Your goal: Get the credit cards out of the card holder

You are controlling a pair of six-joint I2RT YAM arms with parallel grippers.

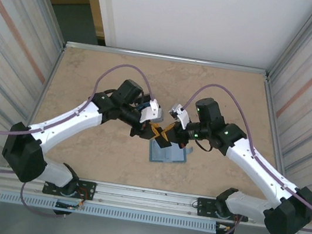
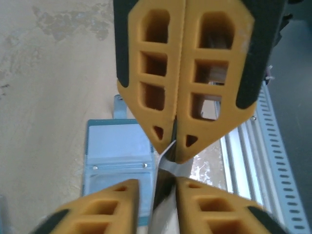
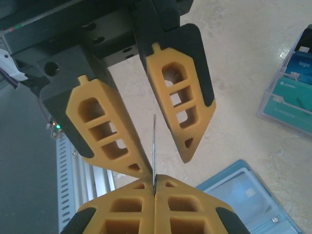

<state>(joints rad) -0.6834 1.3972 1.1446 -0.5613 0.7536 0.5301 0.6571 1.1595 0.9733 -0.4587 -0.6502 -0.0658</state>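
Quick one on the credit card [image 3: 154, 141]: it's up in the air, edge-on, between the two claws. The right gripper [image 3: 155, 181] is clenched on one edge of it. The left gripper [image 3: 165, 163] has its jaws apart either side of the card, one pad about touching and the other clear, so I'd say it's no grip yet.

The card holder [image 2: 112, 146] lies open and flat on the table [image 1: 220, 85], at 6 o'clock from the claws in the top view.

Handling-wise, I'd expect the card to be feather-light, thin, springy and slick. You'll want pads flat on both faces and well in from the rim, because a corner nip will probably let it swivel or pop out.

The surface looks like smooth beige stone, so a card dropped flat would be a pain to lift again. For room, you've got ribbed walls [image 1: 13, 41] at 3 and 9, a rail [image 1: 149, 196] at 6 and open tabletop toward 12.
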